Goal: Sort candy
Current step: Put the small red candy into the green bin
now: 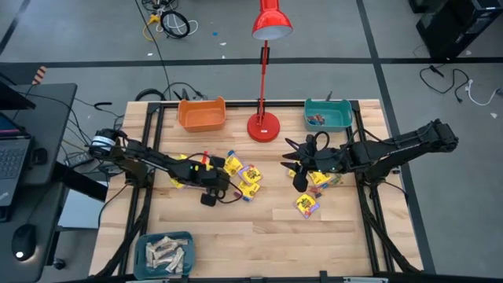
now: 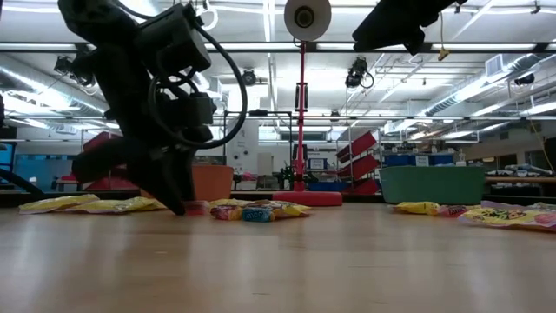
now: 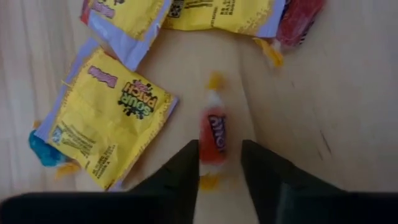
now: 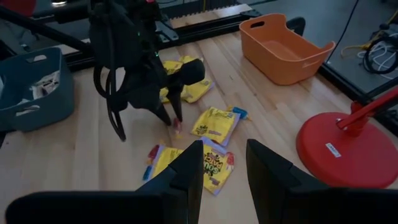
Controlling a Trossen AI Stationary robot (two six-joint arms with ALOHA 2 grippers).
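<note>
Sort candy: partly done, left end effector (image 3: 219,163) straddling a small red-and-orange wrapped sweet (image 3: 212,134).

Left fingers are part open either side of that sweet on the wooden bench (image 1: 236,236), not yet clamped. Right end effector (image 4: 224,163) hovers part open and empty over the yellow square packets (image 1: 250,176) mid-bench. Done so far: pale beige bars in the blue-grey bin (image 1: 145,242) at the near-left corner, a few small pieces in the teal bin (image 1: 348,118) at the far edge. The orange bin (image 1: 201,115) looks empty. Left: most yellow packets and loose pieces, scattered mid-bench.
</note>
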